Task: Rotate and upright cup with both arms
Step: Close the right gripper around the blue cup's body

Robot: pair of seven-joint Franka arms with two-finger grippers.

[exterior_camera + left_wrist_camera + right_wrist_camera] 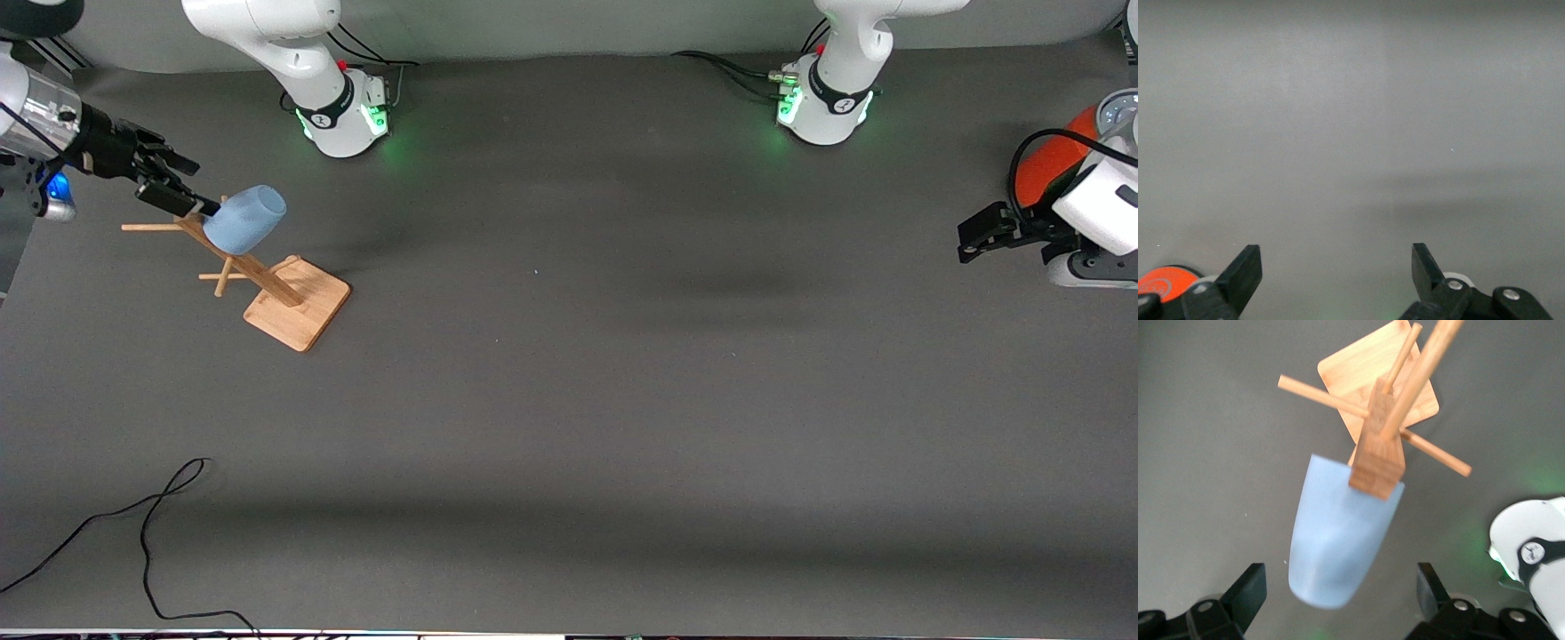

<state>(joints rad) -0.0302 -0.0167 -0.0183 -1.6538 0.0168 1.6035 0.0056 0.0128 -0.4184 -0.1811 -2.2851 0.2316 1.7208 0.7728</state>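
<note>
The light-blue cup (244, 218) hangs tilted on a peg of a wooden rack (298, 302) toward the right arm's end of the table. Its closed bottom points toward my right gripper (189, 184). In the right wrist view the cup (1338, 540) reaches down between the open fingers of the right gripper (1338, 597), which stand apart from it on both sides. The rack's post (1381, 453) covers part of the cup's mouth end. My left gripper (967, 244) is open and empty over the left arm's end of the table; the left wrist view (1337, 267) shows only bare mat between its fingers.
A large orange-red part of the left arm sits right beside the left gripper, and its edge shows in the left wrist view (1165, 283). A loose black cable (147, 524) lies on the mat near the front camera. The arm bases (342, 107) (822, 102) glow green.
</note>
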